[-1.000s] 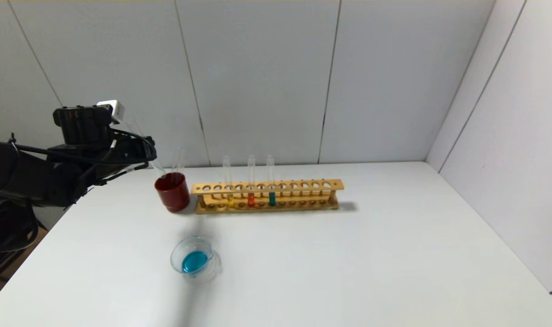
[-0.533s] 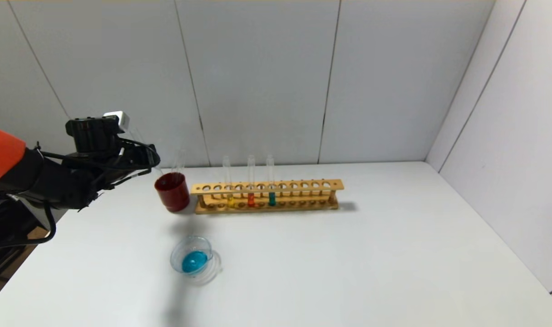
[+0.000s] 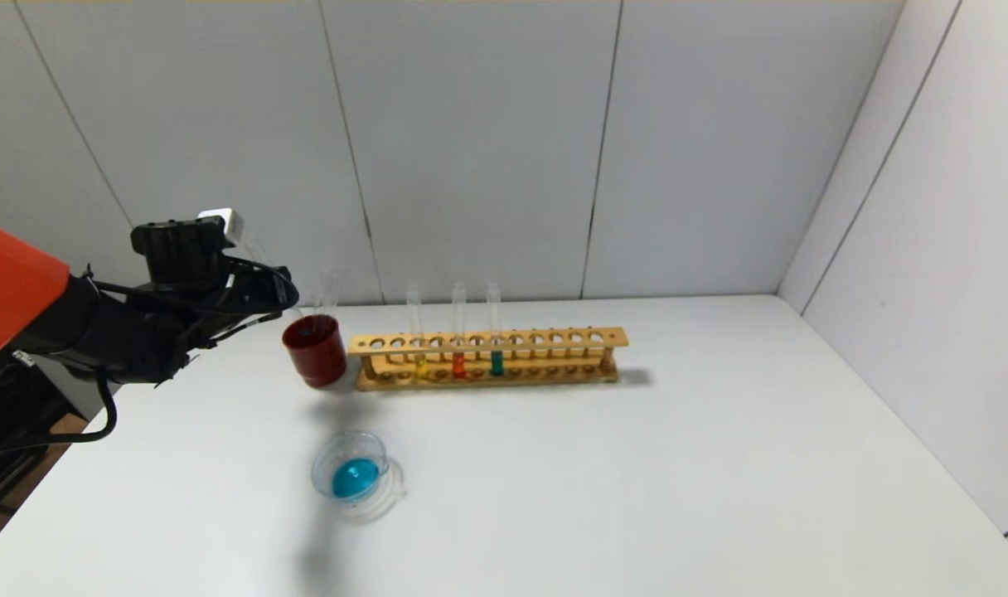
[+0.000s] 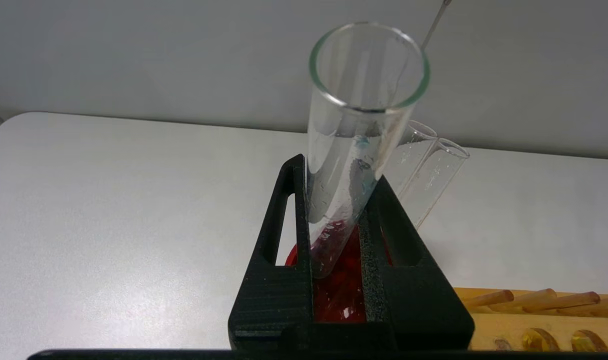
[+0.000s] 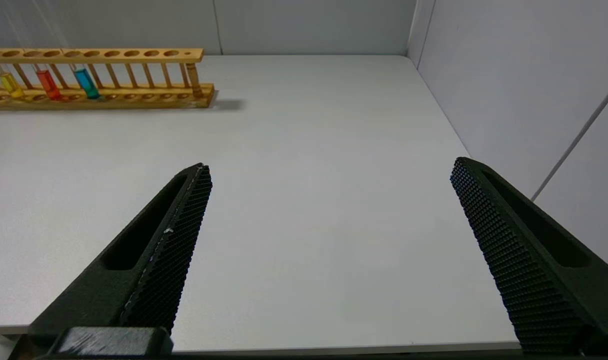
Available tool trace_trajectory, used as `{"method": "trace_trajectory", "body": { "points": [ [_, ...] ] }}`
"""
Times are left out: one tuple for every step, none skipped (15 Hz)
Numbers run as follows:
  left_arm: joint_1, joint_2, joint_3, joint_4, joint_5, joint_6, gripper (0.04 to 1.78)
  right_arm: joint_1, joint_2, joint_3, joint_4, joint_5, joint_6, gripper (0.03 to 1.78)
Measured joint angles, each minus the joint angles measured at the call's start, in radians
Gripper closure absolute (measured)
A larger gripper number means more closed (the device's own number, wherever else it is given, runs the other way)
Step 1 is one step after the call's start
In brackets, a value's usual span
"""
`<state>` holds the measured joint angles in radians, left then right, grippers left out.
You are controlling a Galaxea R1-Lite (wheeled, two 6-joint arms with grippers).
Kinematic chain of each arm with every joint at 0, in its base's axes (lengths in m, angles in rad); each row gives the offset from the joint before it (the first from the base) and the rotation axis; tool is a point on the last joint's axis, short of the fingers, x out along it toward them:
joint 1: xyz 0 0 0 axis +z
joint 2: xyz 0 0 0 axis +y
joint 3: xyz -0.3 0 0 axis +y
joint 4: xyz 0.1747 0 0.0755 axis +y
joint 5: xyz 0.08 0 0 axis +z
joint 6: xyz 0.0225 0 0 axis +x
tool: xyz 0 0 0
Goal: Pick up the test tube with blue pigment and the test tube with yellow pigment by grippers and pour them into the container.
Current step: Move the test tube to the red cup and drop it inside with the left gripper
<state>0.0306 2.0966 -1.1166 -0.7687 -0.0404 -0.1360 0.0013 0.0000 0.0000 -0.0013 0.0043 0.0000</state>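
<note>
My left gripper (image 3: 284,300) (image 4: 340,172) is at the back left, just left of the dark-red cup (image 3: 315,352). It is shut on a tilted clear test tube (image 4: 364,100) that holds only blue traces; the tube's rounded end hangs over the cup's mouth (image 4: 344,292). The container (image 3: 322,464), a clear glass dish, sits on the table in front of the cup with blue liquid in it. The yellow-pigment tube (image 3: 419,361) (image 5: 9,82) stands in the wooden rack (image 3: 570,338). My right gripper (image 5: 330,165) is open and empty above the table's near right edge, out of the head view.
Two empty clear tubes (image 4: 429,170) (image 3: 328,290) lean in the red cup. An orange-red tube (image 3: 458,363) and a teal-green tube (image 3: 496,361) stand in the rack beside the yellow one. Grey walls close the back and right. The table's left edge is under my left arm.
My left arm has moved right and slightly down, bringing the held tube closer over the red cup. The dish, rack and right gripper have not moved.
</note>
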Motion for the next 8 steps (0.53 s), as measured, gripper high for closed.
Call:
{"method": "trace_trajectory", "body": {
  "points": [
    [0.000, 0.005, -0.001, -0.013, 0.000, 0.000, 1.50, 0.000, 0.000, 0.000, 0.000, 0.000, 0.000, 0.06],
    [0.000, 0.011, -0.001, -0.019, 0.000, 0.001, 1.50, 0.000, 0.000, 0.000, 0.000, 0.000, 0.000, 0.06],
    [0.000, 0.018, -0.003, -0.019, 0.000, 0.001, 1.50, 0.000, 0.000, 0.000, 0.000, 0.000, 0.000, 0.06],
    [0.000, 0.024, -0.005, -0.021, 0.000, 0.001, 1.50, 0.000, 0.000, 0.000, 0.000, 0.000, 0.000, 0.06],
    [-0.001, 0.030, -0.007, -0.026, 0.000, 0.001, 1.50, 0.000, 0.000, 0.000, 0.000, 0.000, 0.000, 0.06],
    [-0.002, 0.036, -0.007, -0.032, 0.000, 0.002, 1.49, 0.000, 0.000, 0.000, 0.000, 0.000, 0.000, 0.06],
    [-0.003, 0.042, -0.007, -0.042, 0.000, 0.004, 1.45, 0.000, 0.000, 0.000, 0.000, 0.000, 0.000, 0.06],
    [-0.003, 0.046, -0.007, -0.045, 0.001, 0.005, 1.40, 0.000, 0.000, 0.000, 0.000, 0.000, 0.000, 0.06]
  ]
}}
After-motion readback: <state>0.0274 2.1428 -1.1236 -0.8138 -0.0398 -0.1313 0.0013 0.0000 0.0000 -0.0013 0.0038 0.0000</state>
